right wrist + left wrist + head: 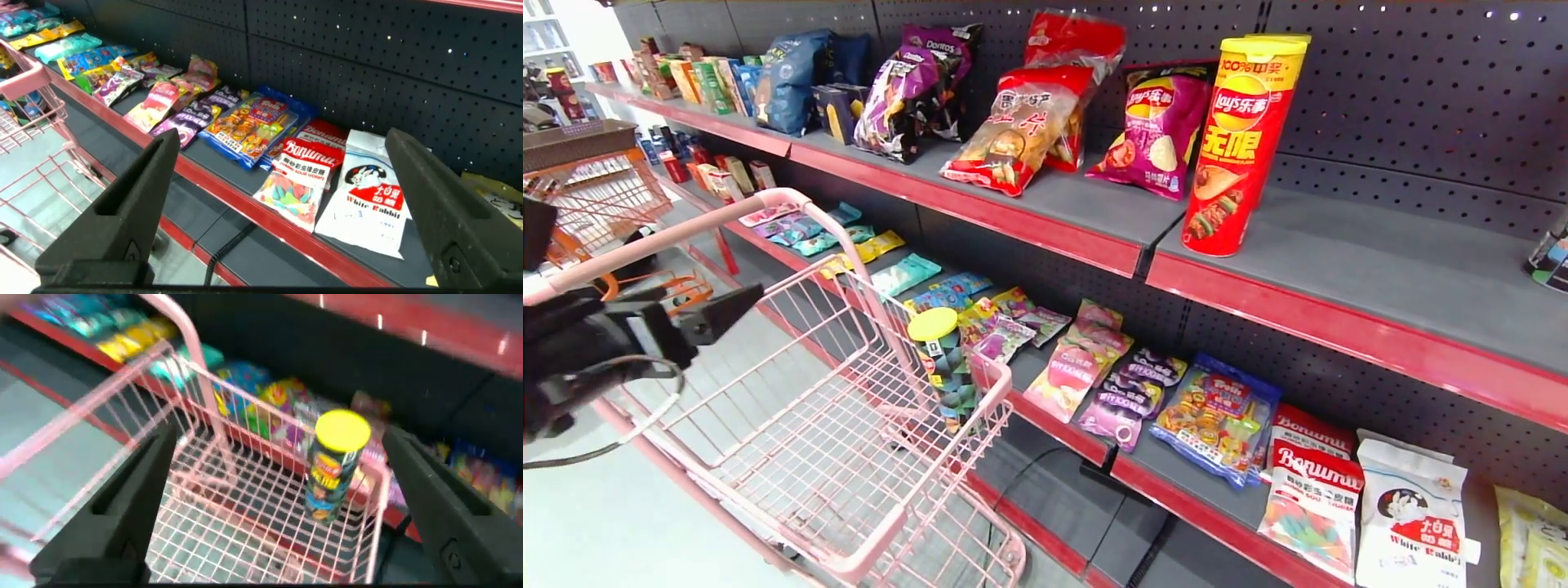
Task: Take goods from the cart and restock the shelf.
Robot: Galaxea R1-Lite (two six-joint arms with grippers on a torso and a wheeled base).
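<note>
A tall canister [335, 461] with a flat yellow lid stands upright in the far corner of the pink wire cart [245, 498], touching its mesh floor. Its dark label has a yellow patch and a green patterned band; the lettering is too blurred to read.

The left gripper [279, 434] hovers above the cart with its two black fingers spread wide apart and nothing between them. The canister is ahead of and below the fingertips, closer to one finger than the other, and well apart from both.

The right gripper [282, 139] is also spread wide and holds nothing. It hangs in front of the lower shelf [204, 175], which has a red front edge. Below and beyond its fingertips lie flat packets. There is a white bag [372, 196] with a rabbit drawn in a dark circle above red lettering. Just beside it is a red-and-white bag [298, 175] with a window showing coloured sweets. Next comes a blue bag [249, 122] crowded with small wrapped sweets.

The head view takes in the upper shelf [1339, 245], well above both grippers. On it stands a red crisp tube [1241, 147] with a yellow lid, yellow lettering and a picture of skewered meat. Beside the tube a purple crisp bag [1160, 131] and a red-and-clear snack bag [1021, 131] lean back against the pegboard.
</note>
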